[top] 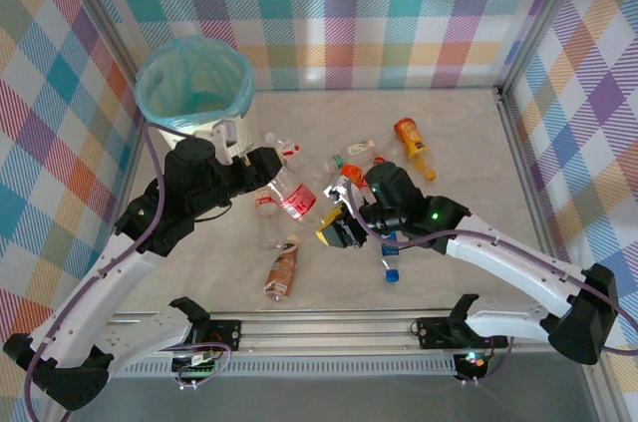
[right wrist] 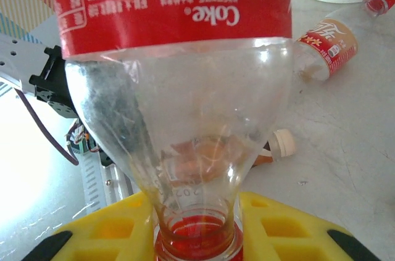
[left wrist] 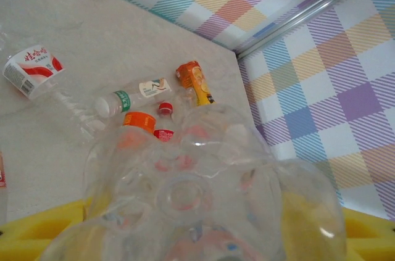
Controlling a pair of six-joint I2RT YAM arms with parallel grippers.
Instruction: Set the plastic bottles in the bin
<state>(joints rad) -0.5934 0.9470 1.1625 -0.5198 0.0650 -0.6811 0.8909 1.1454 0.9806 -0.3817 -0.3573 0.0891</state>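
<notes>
The bin [top: 189,115] stands at the 11 o'clock corner of the counter [top: 469,133], and loose plastic bottles lie around the middle. An orange bottle [top: 411,143] lies toward 1 o'clock and a brown one [top: 282,270] toward 6 o'clock. The right tool [right wrist: 197,237] is clamped on the neck of a clear Coke bottle [right wrist: 185,107] with a red label. The left tool [left wrist: 197,245] sits just at 4 o'clock of the bin, with the base of a clear bottle [left wrist: 203,193] between its yellow fingers [left wrist: 37,233]. I cannot tell whether they are pressing it.
</notes>
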